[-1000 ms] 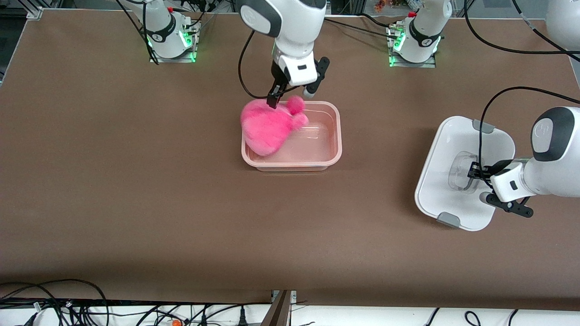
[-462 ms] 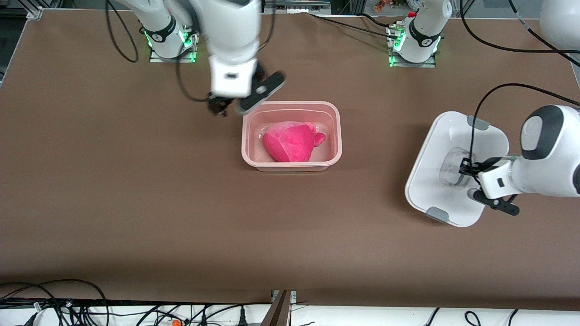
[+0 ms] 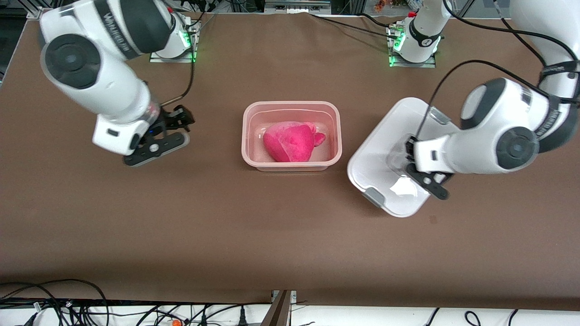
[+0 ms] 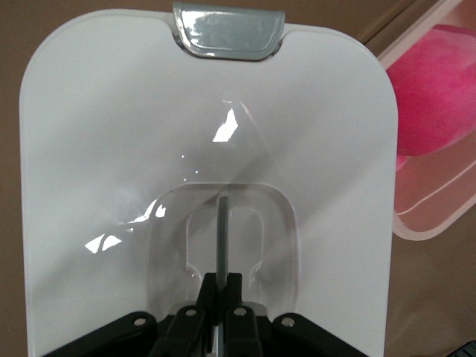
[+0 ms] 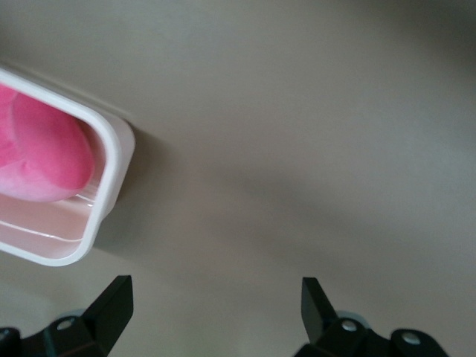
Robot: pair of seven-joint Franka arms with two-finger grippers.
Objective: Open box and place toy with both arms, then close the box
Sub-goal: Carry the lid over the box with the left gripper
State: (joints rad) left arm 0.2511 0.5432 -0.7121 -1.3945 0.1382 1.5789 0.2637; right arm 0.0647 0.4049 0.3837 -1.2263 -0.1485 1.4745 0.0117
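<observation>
The right tool point(image 3: 174, 124) has swung off the box point(image 3: 291, 105), wide open; the left tool point(image 4: 221, 286), pinching the lid point(image 3: 376, 154), has carried it closer.

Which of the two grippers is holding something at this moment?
The left gripper: shut on the white lid's handle, beside the box. The right gripper is open.

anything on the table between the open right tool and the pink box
Nothing: in the front view only bare brown table separates the right tool from the box. The right wrist view shows the same.
</observation>
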